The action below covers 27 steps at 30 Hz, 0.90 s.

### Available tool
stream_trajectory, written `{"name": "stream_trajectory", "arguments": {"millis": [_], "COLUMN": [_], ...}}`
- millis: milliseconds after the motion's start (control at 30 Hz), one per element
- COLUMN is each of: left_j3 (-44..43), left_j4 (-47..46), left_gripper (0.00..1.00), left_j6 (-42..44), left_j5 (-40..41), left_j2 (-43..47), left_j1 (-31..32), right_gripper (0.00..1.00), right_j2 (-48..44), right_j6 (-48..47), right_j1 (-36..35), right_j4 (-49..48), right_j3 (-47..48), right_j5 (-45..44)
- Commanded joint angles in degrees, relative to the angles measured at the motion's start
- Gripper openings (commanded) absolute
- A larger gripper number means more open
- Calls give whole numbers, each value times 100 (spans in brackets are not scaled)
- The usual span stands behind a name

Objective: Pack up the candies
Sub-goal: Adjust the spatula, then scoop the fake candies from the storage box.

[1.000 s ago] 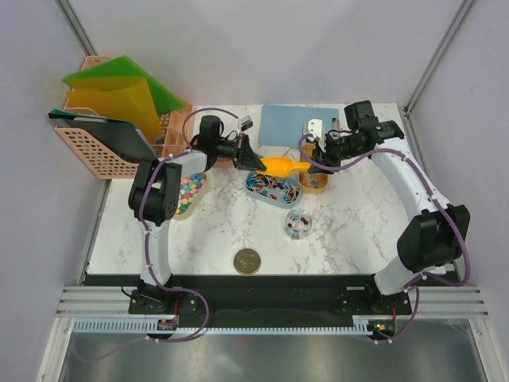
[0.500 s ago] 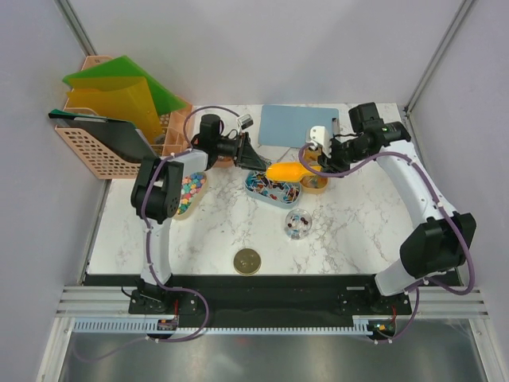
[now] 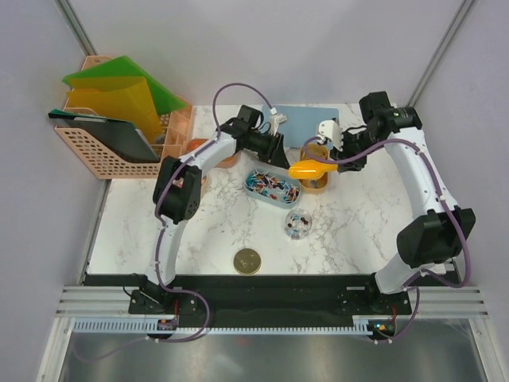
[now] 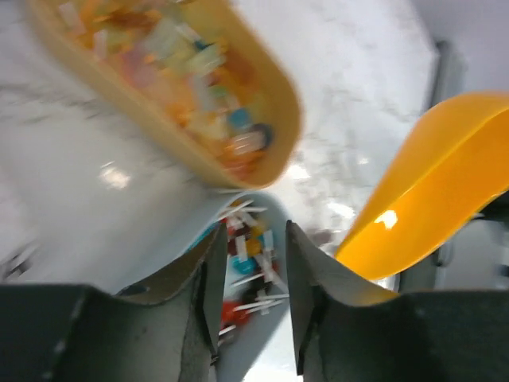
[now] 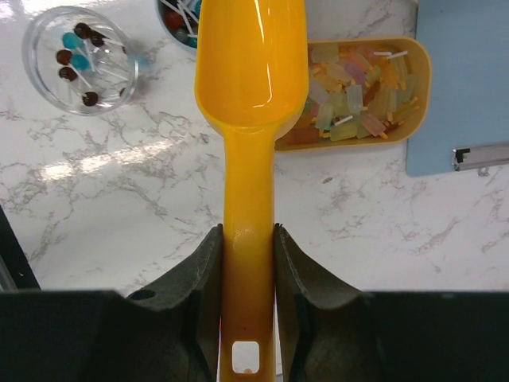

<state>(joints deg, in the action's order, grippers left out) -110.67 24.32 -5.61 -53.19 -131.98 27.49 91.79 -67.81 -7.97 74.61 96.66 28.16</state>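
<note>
The right claw (image 5: 246,235) is closed on the flat handle of the scoop (image 5: 250,72), one finger pressed to each side. The scoop is smooth, glossy orange plastic with a deep rounded bowl, and it is empty. In the right wrist view it is held level above the desk (image 5: 119,199), its bowl overlapping one corner of the tub (image 5: 424,79).

The left claw (image 4: 253,239) stands partly open with nothing between its fingers. It hovers over the tray (image 3: 251,189), apart from the scoop; its wrist view is blurred.

The candies (image 5: 354,99) sit in four containers, one mostly hidden by the left arm. Flat pastel and orange pieces are heaped in the tub, a yellow plastic oblong with rounded corners. Blue, red and dark ones with white sticks fill the pale blue tray. A few small dark and blue round ones with thin white sticks lie in the jar (image 5: 56,91), which is round and clear.

The desk is white marble with grey veins. A round gold lid (image 3: 247,260) lies near its front edge, well apart from the rest.
</note>
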Motion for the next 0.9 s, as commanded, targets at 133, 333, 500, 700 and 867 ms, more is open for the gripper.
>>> {"name": "stream_trajectory", "arguments": {"millis": [133,333,500,700,867], "left_j3": [1152,2269,2656,2805,2858], "left_j4": [1093,838,820,785,645], "left_gripper": [18,2,2,2,2], "left_j6": [2256,2626,2626,2687,2819], "left_j5": [2243,2418,2410,2410,2436], "left_j2": [1112,1781,1825,1711,1614], "left_j1": [-902,-1043,-1052,-1017,-877], "right_gripper": [0,0,0,0,0], "right_j2": [700,955,1157,1438,1746], "right_j6": [-136,294,786,1296,1780], "right_j1": [-486,-873,-1084,-1339,-1585], "right_j4": [792,810,599,406,344], "right_j3": [977,845,889,977,1266], "right_j5": [-829,-1058,-1278,-1770,-2183]}}
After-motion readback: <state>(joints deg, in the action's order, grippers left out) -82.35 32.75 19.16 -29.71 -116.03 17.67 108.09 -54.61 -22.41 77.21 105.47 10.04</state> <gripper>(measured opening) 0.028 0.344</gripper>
